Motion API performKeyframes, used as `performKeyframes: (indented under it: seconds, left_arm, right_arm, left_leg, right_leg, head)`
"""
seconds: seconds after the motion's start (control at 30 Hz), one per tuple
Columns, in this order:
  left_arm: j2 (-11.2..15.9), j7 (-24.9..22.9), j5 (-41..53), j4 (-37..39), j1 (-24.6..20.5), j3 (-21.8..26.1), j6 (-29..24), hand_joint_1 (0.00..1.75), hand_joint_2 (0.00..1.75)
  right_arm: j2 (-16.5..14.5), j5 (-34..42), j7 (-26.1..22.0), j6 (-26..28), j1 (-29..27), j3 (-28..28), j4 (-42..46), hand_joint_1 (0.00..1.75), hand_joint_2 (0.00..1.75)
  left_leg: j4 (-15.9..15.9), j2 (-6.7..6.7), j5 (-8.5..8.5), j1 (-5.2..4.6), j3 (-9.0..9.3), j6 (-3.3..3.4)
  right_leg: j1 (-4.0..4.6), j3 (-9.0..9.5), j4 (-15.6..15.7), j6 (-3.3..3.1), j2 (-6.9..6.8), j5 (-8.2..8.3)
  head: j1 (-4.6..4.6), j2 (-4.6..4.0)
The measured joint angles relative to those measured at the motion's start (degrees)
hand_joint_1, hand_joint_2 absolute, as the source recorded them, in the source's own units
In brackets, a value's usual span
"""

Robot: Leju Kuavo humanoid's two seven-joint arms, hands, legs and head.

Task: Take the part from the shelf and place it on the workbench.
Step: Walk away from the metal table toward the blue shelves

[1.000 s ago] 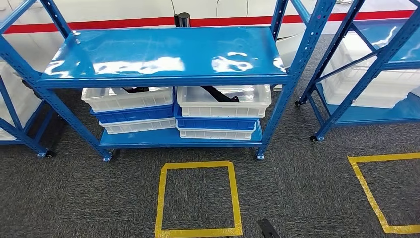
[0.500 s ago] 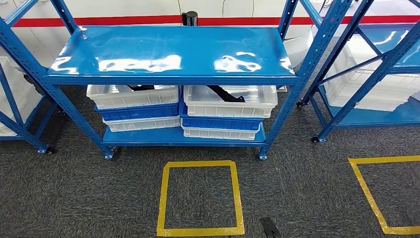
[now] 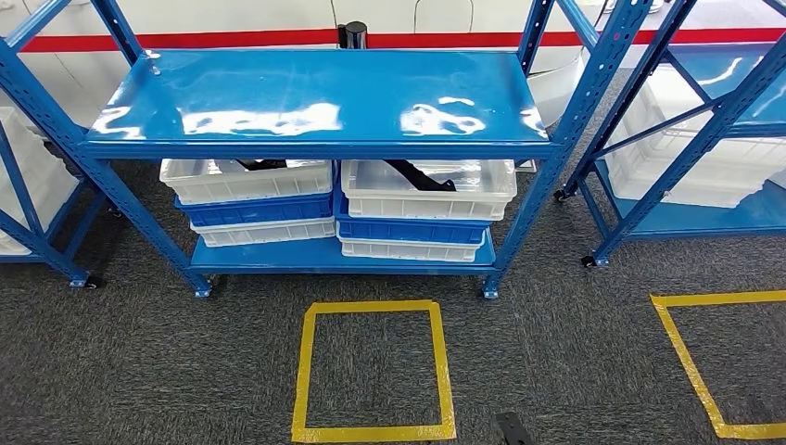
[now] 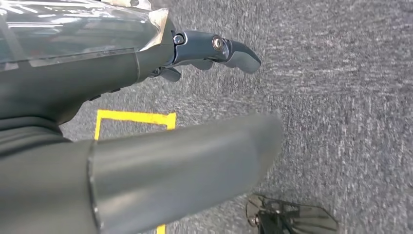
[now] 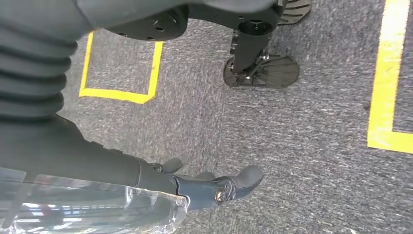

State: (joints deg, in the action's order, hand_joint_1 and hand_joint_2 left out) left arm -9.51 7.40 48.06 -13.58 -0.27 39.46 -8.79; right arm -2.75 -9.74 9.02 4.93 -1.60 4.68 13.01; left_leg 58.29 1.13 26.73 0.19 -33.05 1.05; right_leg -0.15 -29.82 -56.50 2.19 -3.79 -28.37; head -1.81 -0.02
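Black elongated parts [image 3: 422, 175] lie in white plastic trays [image 3: 426, 188] on the blue steel shelf [image 3: 324, 139]; both hands [image 4: 214, 48] [image 5: 219, 187] hang spread, holding nothing, so reaching in likely follows.

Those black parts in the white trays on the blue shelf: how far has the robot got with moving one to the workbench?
Black parts lie in the top white trays on the blue shelf's lower level. The left hand and right hand hang over the carpet, holding nothing. No workbench is visible, so this fits either facing the shelf before a pick or after a delivery; a taken part still needs carrying there.
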Motion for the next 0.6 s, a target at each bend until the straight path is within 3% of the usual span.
performKeyframes:
  seconds: [0.6]
  left_arm:
    - [5.5,-4.4,-29.8,-4.9,5.5,-23.4,5.3,0.0,0.0]
  right_arm:
    - [1.6,5.9,-5.4,-3.0,-4.3,-1.9,4.8,0.0,0.0]
  left_leg:
    - [0.0,0.0,0.01,0.01,-0.01,-0.01]
  right_leg:
    - [-0.01,-0.2,0.0,0.0,0.0,-0.04]
  head:
    - [-0.01,0.0]
